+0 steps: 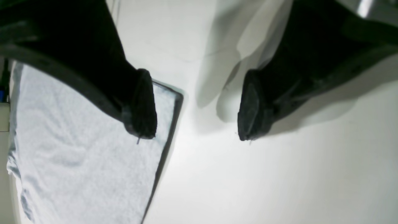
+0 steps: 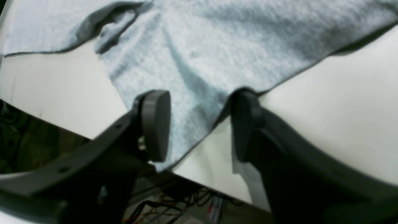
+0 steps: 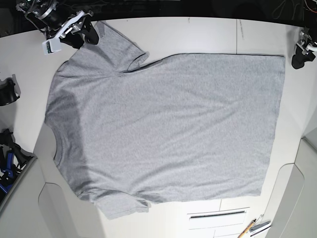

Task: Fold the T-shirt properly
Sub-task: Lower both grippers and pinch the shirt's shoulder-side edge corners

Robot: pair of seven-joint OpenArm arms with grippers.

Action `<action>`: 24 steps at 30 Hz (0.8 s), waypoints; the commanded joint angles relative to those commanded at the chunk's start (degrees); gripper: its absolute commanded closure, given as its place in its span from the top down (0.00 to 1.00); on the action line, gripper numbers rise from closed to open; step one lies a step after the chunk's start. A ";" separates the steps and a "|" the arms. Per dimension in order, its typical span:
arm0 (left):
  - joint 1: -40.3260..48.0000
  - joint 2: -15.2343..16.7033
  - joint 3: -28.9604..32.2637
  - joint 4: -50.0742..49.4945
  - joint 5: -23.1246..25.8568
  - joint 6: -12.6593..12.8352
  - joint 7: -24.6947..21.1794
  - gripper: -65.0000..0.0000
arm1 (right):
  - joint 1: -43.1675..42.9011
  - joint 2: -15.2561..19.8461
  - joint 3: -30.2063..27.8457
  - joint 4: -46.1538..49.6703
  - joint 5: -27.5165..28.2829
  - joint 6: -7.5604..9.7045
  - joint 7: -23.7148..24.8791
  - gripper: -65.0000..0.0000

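Note:
The light grey T-shirt [image 3: 163, 119] lies spread flat, plain side up, on the white table [image 3: 198, 34], with the neck at the left and the hem at the right. My right gripper [image 3: 84, 29] is open at the far sleeve. In the right wrist view the gripper [image 2: 199, 124] straddles the sleeve's edge [image 2: 192, 93], with fabric between its fingers. My left gripper [image 3: 298, 58] is open beside the far hem corner. In the left wrist view the gripper [image 1: 194, 135] has one finger [image 1: 141, 105] over the shirt corner [image 1: 93, 155] and the other over bare table.
A pen-like tool [image 3: 255, 228] and a white sheet [image 3: 218, 215] lie at the near right. Black fixtures [image 3: 7, 91] and cables [image 3: 7, 158] sit at the left edge. In the right wrist view the table edge, with wiring [image 2: 186, 199] below it, runs just behind the gripper.

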 joint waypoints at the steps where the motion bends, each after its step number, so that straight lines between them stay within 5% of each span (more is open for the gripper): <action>1: -0.02 0.02 1.33 0.17 0.42 0.00 0.22 0.70 | -0.02 -0.20 0.00 0.00 0.04 0.00 -0.02 0.49; 9: 0.00 0.02 8.63 1.44 3.19 0.00 1.62 0.70 | -0.04 -1.42 0.02 0.00 -0.02 0.00 -0.04 0.49; 15: 0.02 0.04 8.94 2.73 0.68 0.00 9.49 0.69 | 0.00 -1.44 0.02 0.00 0.09 0.00 0.00 0.49; 24: 0.02 0.20 10.75 6.91 0.39 0.00 9.81 0.69 | 0.48 -1.64 0.00 0.00 0.63 -0.02 -0.02 0.49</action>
